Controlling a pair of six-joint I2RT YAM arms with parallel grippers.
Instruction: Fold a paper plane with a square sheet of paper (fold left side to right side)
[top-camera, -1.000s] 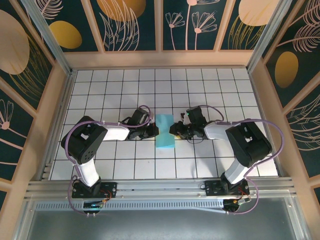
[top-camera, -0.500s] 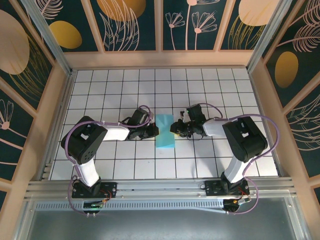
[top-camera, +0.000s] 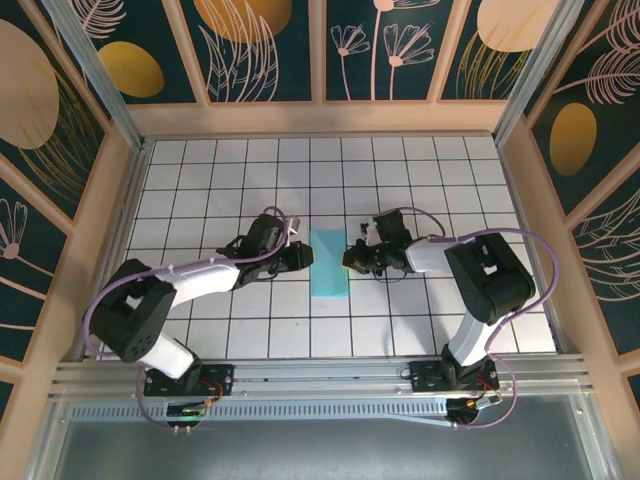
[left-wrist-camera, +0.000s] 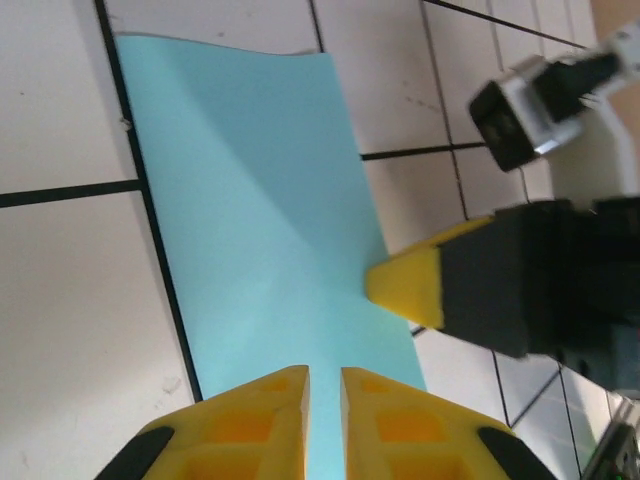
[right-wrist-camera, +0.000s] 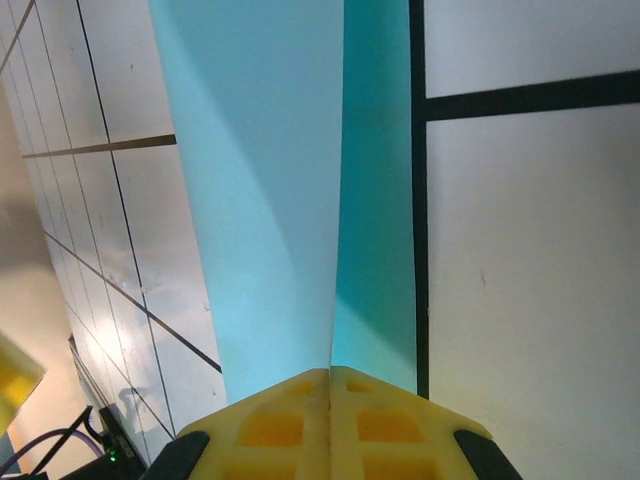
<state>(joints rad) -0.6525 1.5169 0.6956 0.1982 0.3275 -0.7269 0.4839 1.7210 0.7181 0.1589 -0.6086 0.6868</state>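
The square sheet of paper, doubled into a narrow rectangle, lies flat in the middle of the tabletop. The right end effector sits at the sheet's 3 o'clock edge, clenched and seemingly nipping that edge. The left end effector is at 9 o'clock with its jaws a slit apart over the paper; whether it grips, I cannot tell. To fold well, pin one side, match the edges exactly, then press the crease from 6 toward 12 o'clock without dragging the sheet.
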